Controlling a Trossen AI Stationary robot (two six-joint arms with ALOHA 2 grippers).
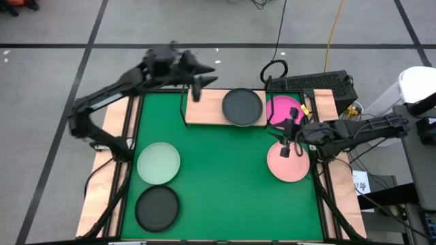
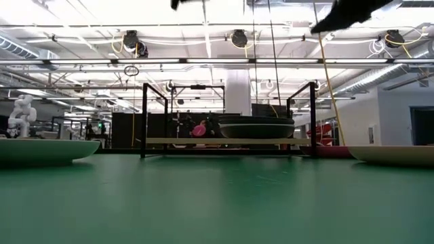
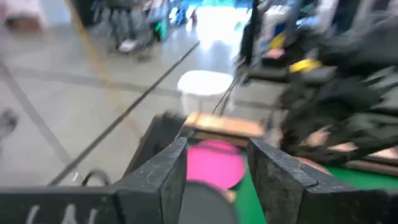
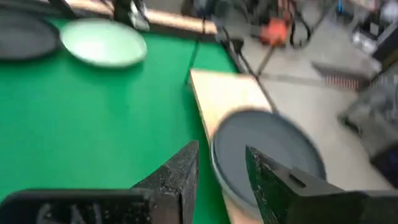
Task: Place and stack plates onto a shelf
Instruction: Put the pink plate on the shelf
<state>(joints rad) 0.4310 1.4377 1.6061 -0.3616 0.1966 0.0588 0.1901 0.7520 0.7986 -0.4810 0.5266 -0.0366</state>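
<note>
The shelf (image 1: 208, 111) is a light-wood board with black rod uprights at the mat's far edge. A stack of dark grey plates (image 1: 242, 107) rests on its right half and also shows in the low view (image 2: 256, 129). A magenta plate (image 1: 281, 109) lies just right of the shelf. The light pink plate (image 1: 287, 163), a mint-green plate (image 1: 158, 163) and another dark grey plate (image 1: 157, 207) lie flat on the mat. My left gripper (image 1: 197, 87) hovers open and empty over the shelf's far left end. My right gripper (image 1: 291, 141) hangs open and empty above the pink plate's far rim.
The green mat (image 1: 225, 184) sits in a black frame on a wooden table (image 1: 102, 197). A dark keyboard-like object (image 1: 320, 83) and cables lie beyond the far right corner. White equipment (image 1: 415, 88) stands to the right. The mat's middle is bare.
</note>
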